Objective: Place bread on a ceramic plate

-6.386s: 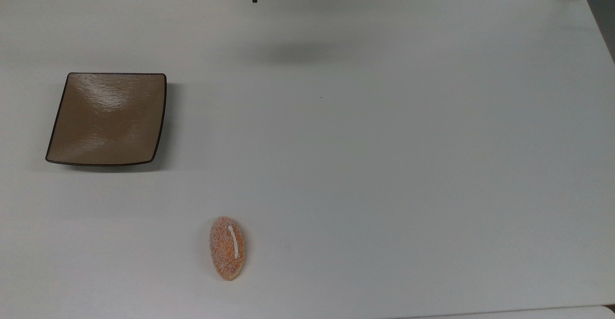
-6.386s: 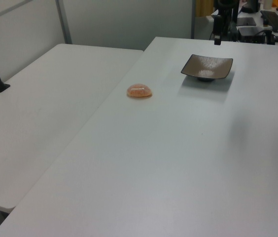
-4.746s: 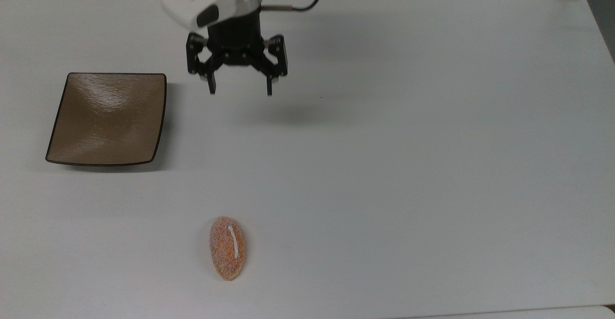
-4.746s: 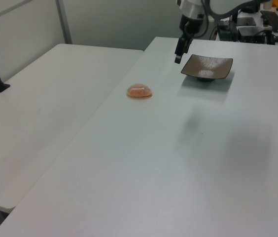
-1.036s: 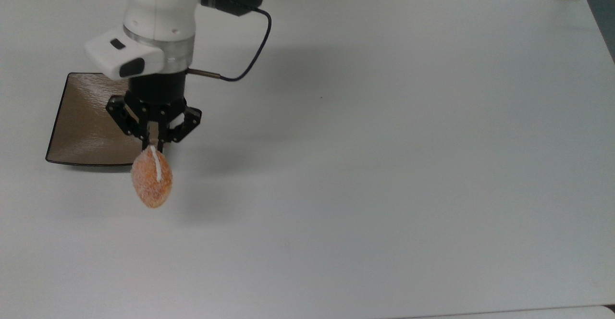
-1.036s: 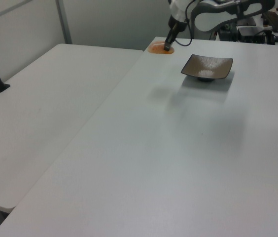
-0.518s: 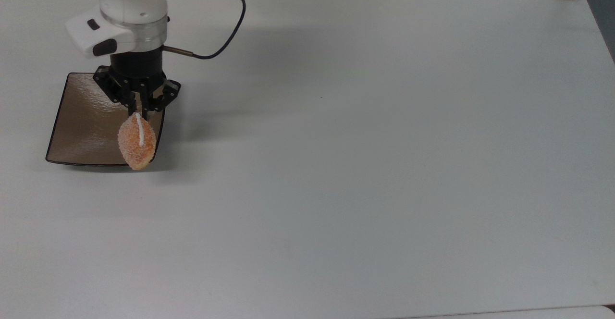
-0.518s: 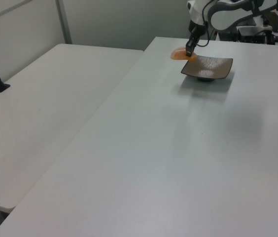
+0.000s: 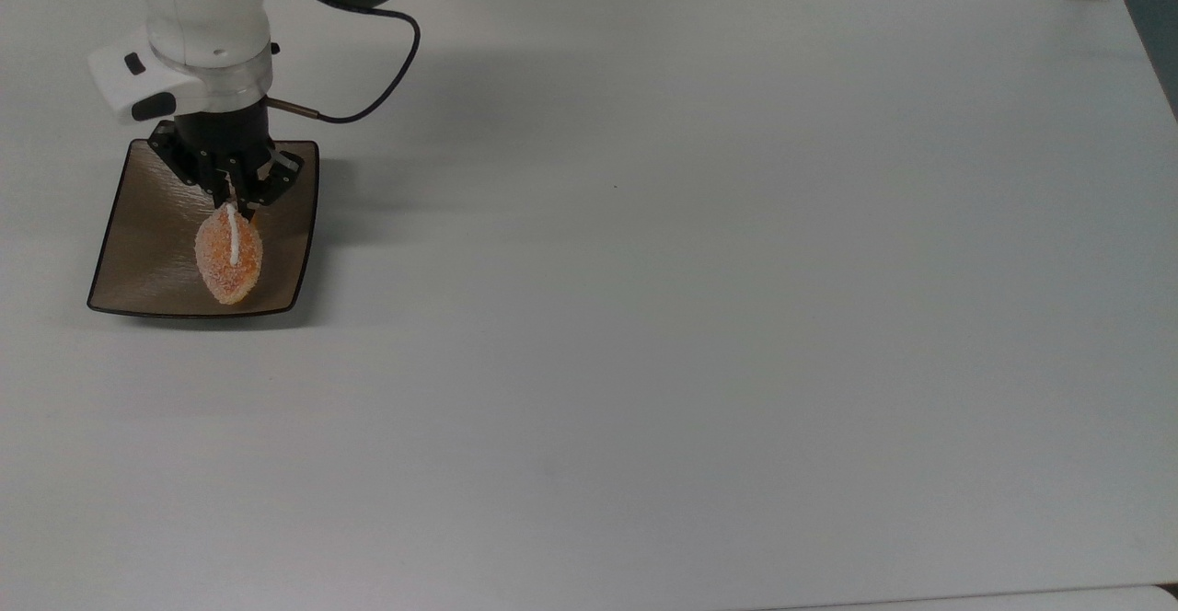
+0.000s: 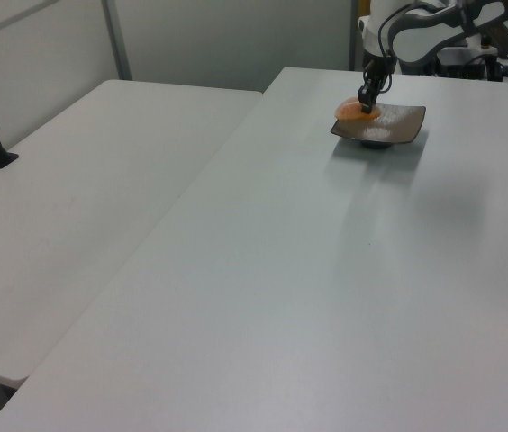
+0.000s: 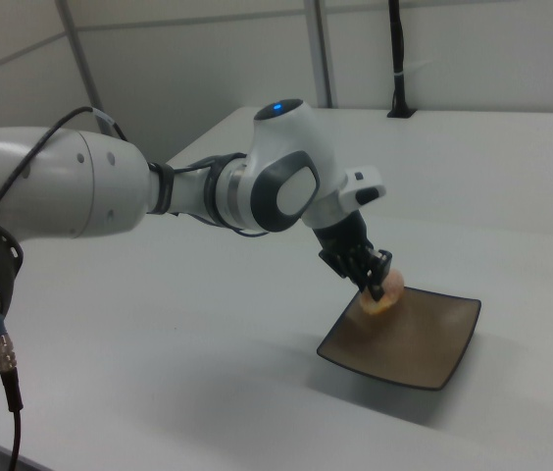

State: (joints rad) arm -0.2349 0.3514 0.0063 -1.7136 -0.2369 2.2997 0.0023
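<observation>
One bread (image 9: 228,257) pinched in end effector (image 9: 232,205).

the arm (image 11: 110,191) reaches down, its pincer (image 9: 232,207) pinched nearly closed.

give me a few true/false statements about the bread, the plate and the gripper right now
1. The gripper is shut on the bread. True.
2. The bread lies on the bare table, far from the ceramic plate. False: it is over the plate, held by one end.
3. The plate is square and brown with a dark rim. True.
4. A second roll lies on the plate. False: the held bread is the one roll.
5. In the top view, the plate sits near the top view's right edge. False: it is near the top view's left.
</observation>
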